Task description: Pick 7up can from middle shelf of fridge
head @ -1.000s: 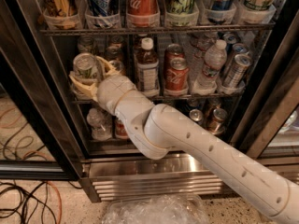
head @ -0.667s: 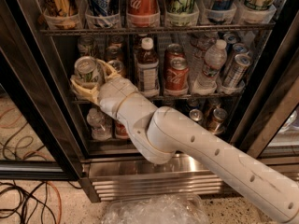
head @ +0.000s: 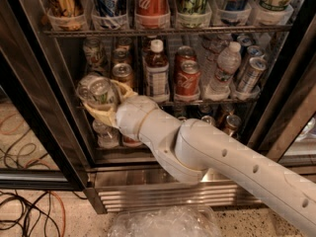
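Note:
My gripper [head: 100, 102] is at the left of the fridge opening, on the end of the white arm that comes in from the lower right. Its cream fingers [head: 104, 115] are shut around the 7up can [head: 98, 92], a pale silvery can with green markings. The can is tilted, its shiny pull-tab top facing the camera. It hangs in front of the left end of the middle shelf [head: 207, 101], a little out from it. The fridge [head: 34, 98] has black door frames and a ribbed steel base panel [head: 163, 194].
On the middle shelf stand a gold-bronze can [head: 122, 74], a brown bottle [head: 157, 73], red Coca-Cola cans [head: 187, 80], a water bottle [head: 224, 68] and slim cans [head: 249, 73]. Tall cans in white cups [head: 150, 14] fill the rack above. Cables [head: 29, 211] lie on the floor; crinkled plastic [head: 163, 223] lies below.
The gripper with the can in it has moved slightly down and towards the camera, away from the shelf. The can looks larger and more tilted now.

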Controlling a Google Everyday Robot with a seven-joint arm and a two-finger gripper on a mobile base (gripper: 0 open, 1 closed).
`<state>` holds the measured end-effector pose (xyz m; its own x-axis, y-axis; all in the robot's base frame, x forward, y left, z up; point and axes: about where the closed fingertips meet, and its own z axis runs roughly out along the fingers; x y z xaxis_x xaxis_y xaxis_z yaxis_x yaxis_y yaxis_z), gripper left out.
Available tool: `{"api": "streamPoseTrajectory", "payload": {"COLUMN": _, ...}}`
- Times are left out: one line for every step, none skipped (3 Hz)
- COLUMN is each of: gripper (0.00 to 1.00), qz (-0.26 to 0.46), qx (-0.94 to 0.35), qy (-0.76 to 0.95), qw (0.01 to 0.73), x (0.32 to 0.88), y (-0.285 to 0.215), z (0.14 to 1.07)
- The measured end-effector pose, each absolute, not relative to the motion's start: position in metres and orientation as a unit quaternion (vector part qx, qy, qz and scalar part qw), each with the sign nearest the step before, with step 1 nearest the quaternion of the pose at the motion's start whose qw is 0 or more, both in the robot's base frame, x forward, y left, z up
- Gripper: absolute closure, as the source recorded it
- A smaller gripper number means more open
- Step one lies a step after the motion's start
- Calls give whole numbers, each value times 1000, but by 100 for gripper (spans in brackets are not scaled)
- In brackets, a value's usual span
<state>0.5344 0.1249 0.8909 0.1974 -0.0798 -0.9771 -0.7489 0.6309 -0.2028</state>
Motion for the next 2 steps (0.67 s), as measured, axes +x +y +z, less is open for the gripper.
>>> {"api": "streamPoseTrajectory", "payload": {"gripper": 100, "qz": 264, "qx": -379, "qy": 593, "qw": 659, "x": 514, "y": 110, "z": 880}}
{"api": "streamPoseTrajectory", "payload": {"gripper": 100, "qz": 287, "qx": -402, "qy": 592, "qw": 637, "x": 487, "y": 99, "z": 877}}
